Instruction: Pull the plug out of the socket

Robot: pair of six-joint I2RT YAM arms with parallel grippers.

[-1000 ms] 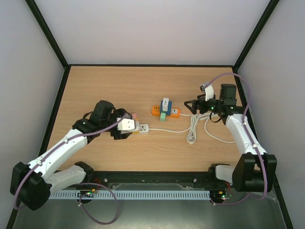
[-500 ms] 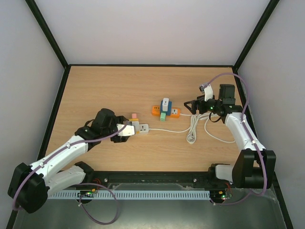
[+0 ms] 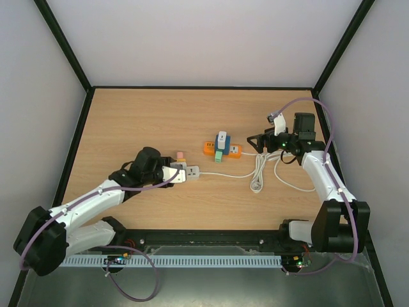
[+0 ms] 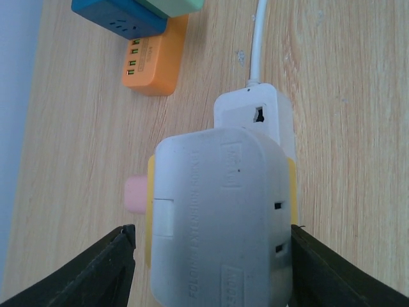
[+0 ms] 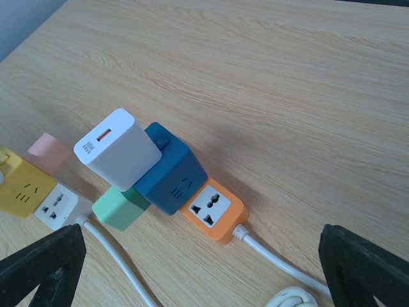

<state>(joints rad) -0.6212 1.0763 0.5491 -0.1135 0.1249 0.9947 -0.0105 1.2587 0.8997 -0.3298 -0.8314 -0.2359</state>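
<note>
Jaws of my left gripper [image 3: 170,174] stand apart, with one dark finger [image 4: 96,275] on each side of the grey plug [image 4: 217,211]. I cannot tell if the fingers touch it. The plug sits on a yellow block [image 4: 151,211] near the middle of the tabletop [image 3: 140,121]. It is joined to the white socket [image 4: 255,115] at the end of a white cable [image 3: 223,174]. A pink piece [image 4: 135,195] sticks out from one side. My right gripper [image 3: 257,143] hovers with its jaws wide apart, just beside the orange power strip [image 5: 214,214]. That strip carries a blue cube [image 5: 169,176] and a white charger [image 5: 115,150].
</note>
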